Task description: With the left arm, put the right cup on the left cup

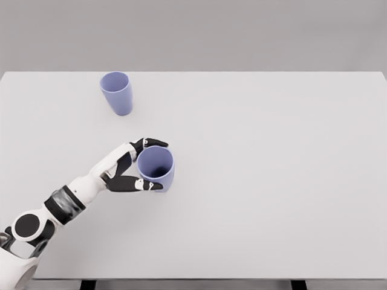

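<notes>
The white table fills most of the view, and its broad bare surface gives the arm room to carry one cup across to the other.

The white left arm enters from the lower left and stretches diagonally toward the table's middle. That angle brings it in from the side of the nearer cup, so the cup's open mouth stays free.

The left robot hand is closed around the right cup: dark fingers curl over the far side near the rim, and the thumb presses the near side lower down. Opposing the cup this way should hold it steady for a lift. The cup stands upright on the table, mouth up, with no sign that it has left the surface.

The left cup stands upright farther back and to the left, well apart from the hand. Its open mouth is the target, so the held cup probably has to rise above its rim before coming down on it.

The right arm is out of view.
</notes>
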`<state>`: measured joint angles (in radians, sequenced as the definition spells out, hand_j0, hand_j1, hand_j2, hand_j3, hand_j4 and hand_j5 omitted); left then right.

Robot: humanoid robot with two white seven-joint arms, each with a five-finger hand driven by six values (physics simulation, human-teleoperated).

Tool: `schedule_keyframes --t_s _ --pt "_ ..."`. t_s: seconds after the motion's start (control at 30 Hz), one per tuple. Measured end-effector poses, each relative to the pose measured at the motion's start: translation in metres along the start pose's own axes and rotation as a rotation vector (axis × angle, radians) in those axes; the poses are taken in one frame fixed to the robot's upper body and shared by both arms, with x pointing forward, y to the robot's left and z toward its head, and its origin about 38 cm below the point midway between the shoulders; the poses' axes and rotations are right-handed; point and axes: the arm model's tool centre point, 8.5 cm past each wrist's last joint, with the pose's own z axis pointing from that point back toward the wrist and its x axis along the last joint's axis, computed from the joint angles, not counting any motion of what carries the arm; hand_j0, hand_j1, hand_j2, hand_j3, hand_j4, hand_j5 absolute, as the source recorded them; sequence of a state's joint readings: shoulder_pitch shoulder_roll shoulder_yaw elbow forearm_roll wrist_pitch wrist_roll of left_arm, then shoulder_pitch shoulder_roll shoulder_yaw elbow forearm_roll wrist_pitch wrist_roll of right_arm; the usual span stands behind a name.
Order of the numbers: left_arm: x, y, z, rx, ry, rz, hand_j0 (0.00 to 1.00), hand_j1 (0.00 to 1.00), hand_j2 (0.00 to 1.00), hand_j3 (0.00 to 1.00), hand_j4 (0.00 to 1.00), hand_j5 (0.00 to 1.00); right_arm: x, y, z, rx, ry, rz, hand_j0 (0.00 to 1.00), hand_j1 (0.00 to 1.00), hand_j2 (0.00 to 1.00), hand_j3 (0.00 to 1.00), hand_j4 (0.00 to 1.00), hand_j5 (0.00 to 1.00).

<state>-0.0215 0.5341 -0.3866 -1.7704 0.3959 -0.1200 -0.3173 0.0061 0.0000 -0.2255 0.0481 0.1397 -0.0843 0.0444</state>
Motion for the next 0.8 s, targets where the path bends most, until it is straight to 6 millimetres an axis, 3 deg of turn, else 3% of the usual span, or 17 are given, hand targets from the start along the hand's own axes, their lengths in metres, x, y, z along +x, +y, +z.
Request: schedule_keyframes --t_s 0.8 --pt "0.042 0.045 -0.019 0.016 -0.03 -0.018 0.7 0.7 0.7 0.7 0.7 0.7 0.0 0.0 0.0 0.0 0.0 0.0 1.0 1.0 1.0 1.0 1.0 1.0"
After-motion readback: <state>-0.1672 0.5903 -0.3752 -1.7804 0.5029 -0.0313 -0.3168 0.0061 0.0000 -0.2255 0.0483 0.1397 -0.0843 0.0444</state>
